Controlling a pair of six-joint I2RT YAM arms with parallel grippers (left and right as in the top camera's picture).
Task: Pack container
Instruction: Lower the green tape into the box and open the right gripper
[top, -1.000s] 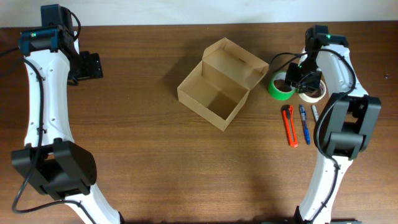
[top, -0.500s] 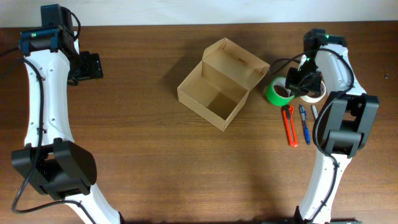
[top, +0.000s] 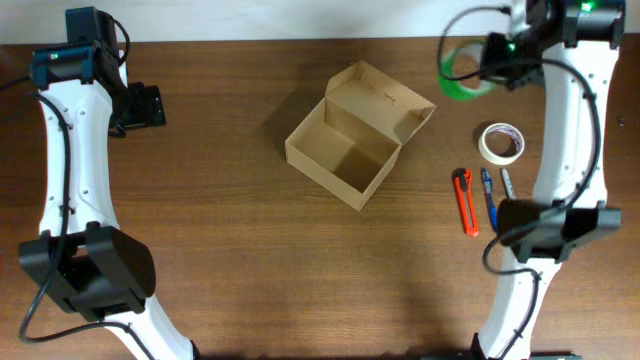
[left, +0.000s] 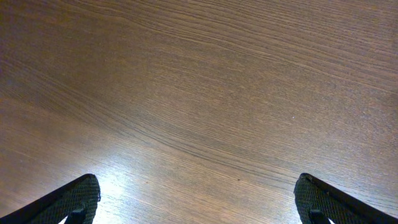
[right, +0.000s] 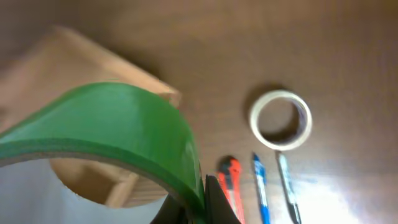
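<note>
The tan cardboard container (top: 345, 150) sits open mid-table, its flap lid standing up at the back right. My right gripper (top: 482, 62) is shut on a green tape roll (top: 459, 72) and holds it high above the table, right of and behind the container. In the right wrist view the green roll (right: 112, 124) fills the left side, pinched at my fingertips (right: 208, 199), with the container (right: 87, 74) blurred below it. My left gripper (top: 150, 105) is open and empty at the far left; its view shows bare wood between the fingertips (left: 198, 202).
On the table at the right lie a white tape roll (top: 501, 142), an orange box cutter (top: 465, 201), a blue pen (top: 489, 197) and a silver pen (top: 507, 183). They also show in the right wrist view: roll (right: 280, 119), cutter (right: 231, 186), pens (right: 260, 190).
My right gripper has lifted the green tape roll off the table and carried it up and toward the back. The white roll stays on the table. The left arm has not moved.
</note>
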